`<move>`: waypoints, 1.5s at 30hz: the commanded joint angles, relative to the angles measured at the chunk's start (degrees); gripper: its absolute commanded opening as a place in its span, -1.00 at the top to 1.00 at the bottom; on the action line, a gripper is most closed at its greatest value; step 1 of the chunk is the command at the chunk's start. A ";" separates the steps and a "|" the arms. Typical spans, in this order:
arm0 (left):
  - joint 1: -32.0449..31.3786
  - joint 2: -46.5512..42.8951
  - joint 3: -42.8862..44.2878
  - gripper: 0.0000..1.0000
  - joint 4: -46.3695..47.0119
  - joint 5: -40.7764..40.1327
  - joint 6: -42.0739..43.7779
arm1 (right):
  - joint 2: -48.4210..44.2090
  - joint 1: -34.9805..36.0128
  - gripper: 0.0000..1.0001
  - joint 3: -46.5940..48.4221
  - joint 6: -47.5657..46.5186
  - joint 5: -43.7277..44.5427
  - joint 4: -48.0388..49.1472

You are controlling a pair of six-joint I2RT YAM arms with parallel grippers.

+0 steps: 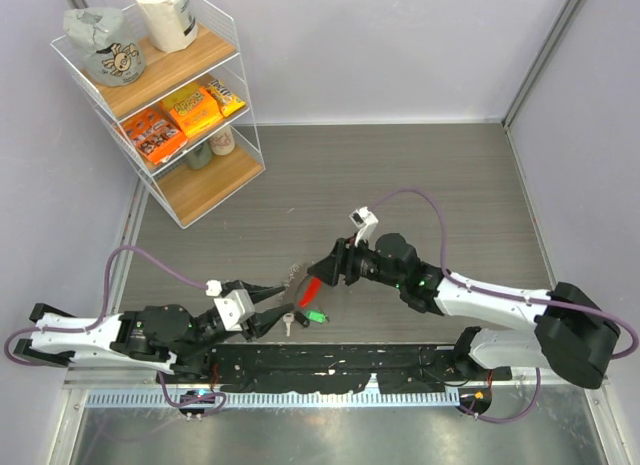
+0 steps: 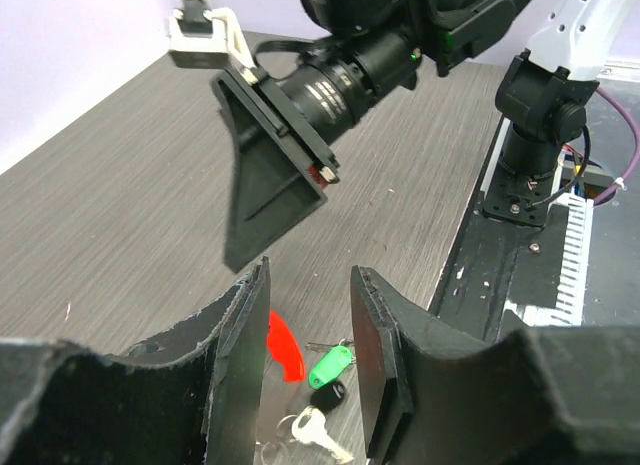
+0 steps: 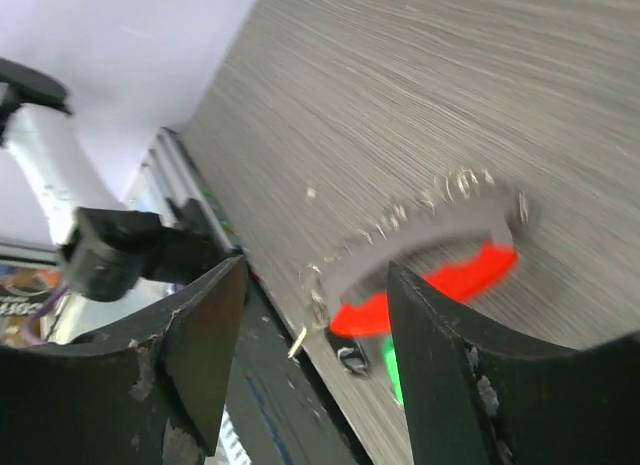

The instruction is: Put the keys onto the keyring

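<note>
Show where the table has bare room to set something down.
Free: the wide stretch of table beyond the right arm, bordered by the back wall and the wire shelf rack; also the strip between that rack and the left hand. Crowded: front centre, where the right hand meets it by the keyring and green key.

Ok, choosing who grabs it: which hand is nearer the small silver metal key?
Left. The left hand hovers well above the small silver metal key; the right hand hovers farther off, above the red-and-silver keyring.
</note>
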 commanded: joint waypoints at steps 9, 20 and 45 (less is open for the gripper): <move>0.26 8.26 1.97 0.08 4.67 -2.28 1.94 | -13.84 0.22 -0.34 7.47 -12.59 19.70 -24.80; 1.57 13.47 2.59 0.08 5.55 -3.87 -2.10 | 9.18 -0.31 -0.01 22.78 -17.00 17.60 -30.61; 1.75 5.55 -1.81 0.08 2.39 -5.19 -8.61 | 37.23 -0.31 -0.05 41.86 -10.85 21.63 -34.74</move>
